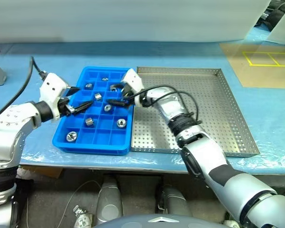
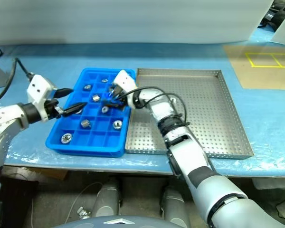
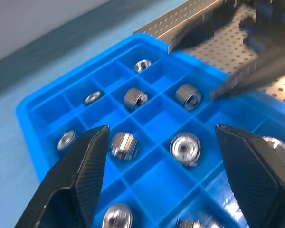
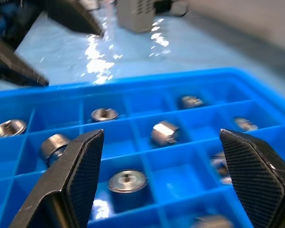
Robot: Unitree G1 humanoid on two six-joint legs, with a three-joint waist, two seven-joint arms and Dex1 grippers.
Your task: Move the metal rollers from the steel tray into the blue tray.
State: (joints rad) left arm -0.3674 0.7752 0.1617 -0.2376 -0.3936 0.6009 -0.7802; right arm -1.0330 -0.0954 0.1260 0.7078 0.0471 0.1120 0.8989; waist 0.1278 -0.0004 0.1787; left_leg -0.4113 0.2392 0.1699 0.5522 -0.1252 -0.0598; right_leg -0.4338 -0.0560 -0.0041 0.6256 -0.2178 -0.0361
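Over on the left, the left gripper (image 1: 80,97) hangs above the left edge of the blue tray (image 1: 69,126), fingers spread wide with nothing between them; in its wrist view the two black fingers (image 3: 80,178) frame a cluster of filled cells. Moving right, the metal rollers (image 1: 89,121) sit scattered through the compartments, one to a cell as far as I can tell, some upright, some on their sides. Then the right gripper (image 1: 119,96), reaching across over the far right part of the blue tray, jaws wide apart and empty, with a roller lying in the cell (image 4: 127,182) just beneath it in its wrist view. Further right, the steel tray (image 1: 237,126) lies touching the blue one along their shared edge, and its perforated floor looks bare from here, though the right arm hides a strip of it.

So this reads as a pick about to be made, early in the job. To finish it cleanly: close the right gripper on a roller and lift it straight up before swinging back, so the fingers clear the cell walls and do not nudge a roller out. Keep the left gripper high and off to its side; the two sets of fingers are near each other over the tray. Then check the covered strip of the steel tray for any rollers.
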